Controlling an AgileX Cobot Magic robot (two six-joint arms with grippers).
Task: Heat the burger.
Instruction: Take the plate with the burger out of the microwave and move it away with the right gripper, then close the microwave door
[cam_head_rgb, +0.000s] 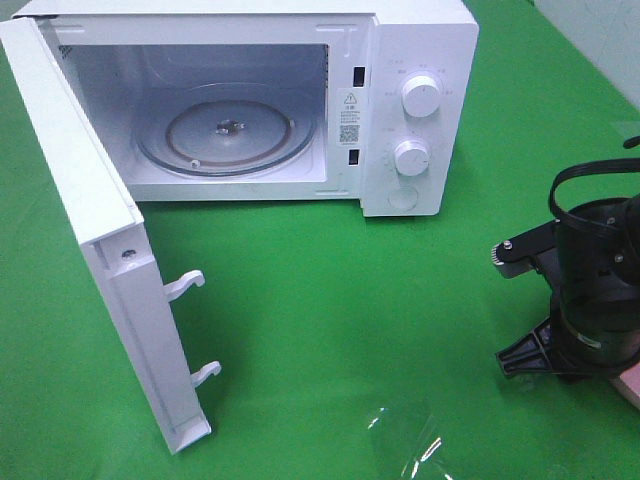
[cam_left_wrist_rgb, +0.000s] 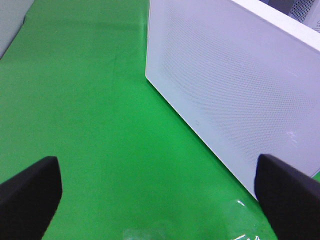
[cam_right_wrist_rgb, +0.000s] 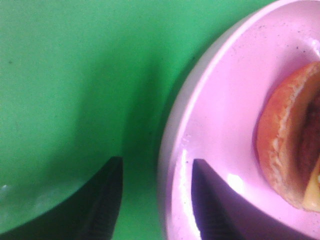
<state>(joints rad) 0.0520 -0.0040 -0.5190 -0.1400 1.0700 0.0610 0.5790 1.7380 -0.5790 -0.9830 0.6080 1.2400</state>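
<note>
The microwave (cam_head_rgb: 250, 100) stands on the green desk (cam_head_rgb: 330, 300) with its door (cam_head_rgb: 95, 250) swung fully open and the glass turntable (cam_head_rgb: 228, 130) bare. The left pincer (cam_left_wrist_rgb: 160, 192) is wide open, hovering near the door's outer face. The right pincer (cam_right_wrist_rgb: 155, 200) is parted, one finger on each side of the pink plate (cam_right_wrist_rgb: 220, 125) rim, not clamped. The burger (cam_right_wrist_rgb: 292, 145) lies on that plate, at the desk's right edge.
</note>
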